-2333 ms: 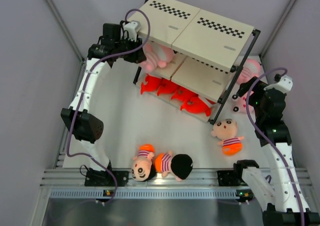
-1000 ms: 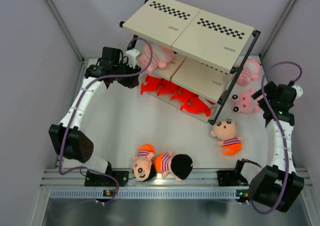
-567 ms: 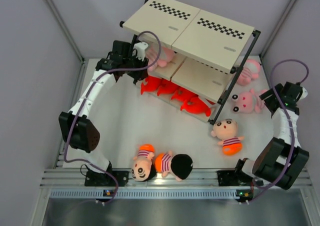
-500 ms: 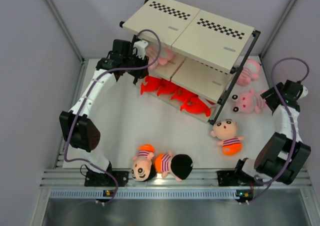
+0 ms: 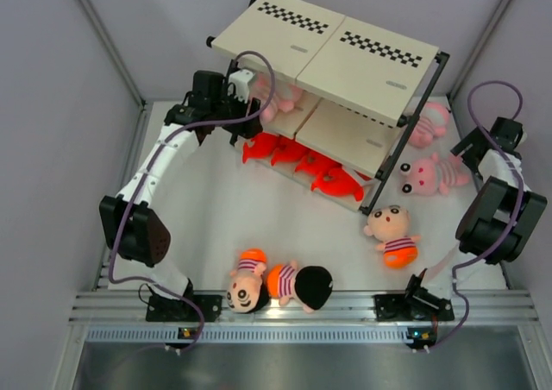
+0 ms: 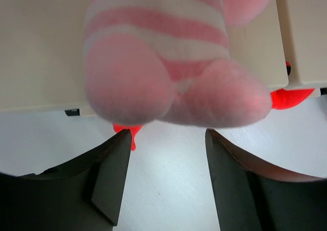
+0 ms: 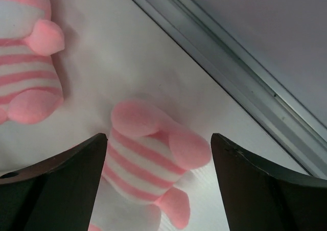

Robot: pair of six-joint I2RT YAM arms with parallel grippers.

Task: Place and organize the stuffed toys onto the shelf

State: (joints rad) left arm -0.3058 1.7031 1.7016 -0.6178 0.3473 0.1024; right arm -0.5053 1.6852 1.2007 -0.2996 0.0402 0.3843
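**Mia:** What do we see from up top?

**Ben:** We see the slanted three-level rack with thin black bars and cream boards [image 5: 328, 49] at the back of the white table [image 5: 216, 209]. The left claw [image 5: 252, 107] is at the rack's left edge. It is just beside a soft pink striped plush animal [image 5: 280, 101] on the middle board. Red toys [image 5: 302, 161] lie along the bottom board.

**Mia:** And on the right?

**Ben:** The right claw [image 5: 474, 153] is tucked in near the right wall. A second pink plush [image 5: 427, 174] lies on the table by the rack's right post, and a third pink plush [image 5: 427, 124] lies behind it.

**Mia:** Where do we have room?

**Ben:** In the middle of the table. One peach boy doll with black hair, striped shirt and orange shorts [image 5: 392, 232] lies in front of the post. Two more boy dolls [image 5: 276, 286] lie touching at the near edge.

**Mia:** Now our left wrist?

**Ben:** The striped plush lies on a cream board [image 6: 41, 47], with its feet hanging past the front edge. Our black fingers [image 6: 110, 182] stand apart just under the feet, and we see white table through the gap.

**Mia:** And our right wrist?

**Ben:** Those fingers [image 7: 61, 180] stand wide. A pink striped toy [image 7: 148, 159] lies on the table between them, and we cannot tell if they touch it. The other pink toy [image 7: 25, 62] lies apart, top left. A grey metal rail [image 7: 230, 83] runs close by along the table's edge.
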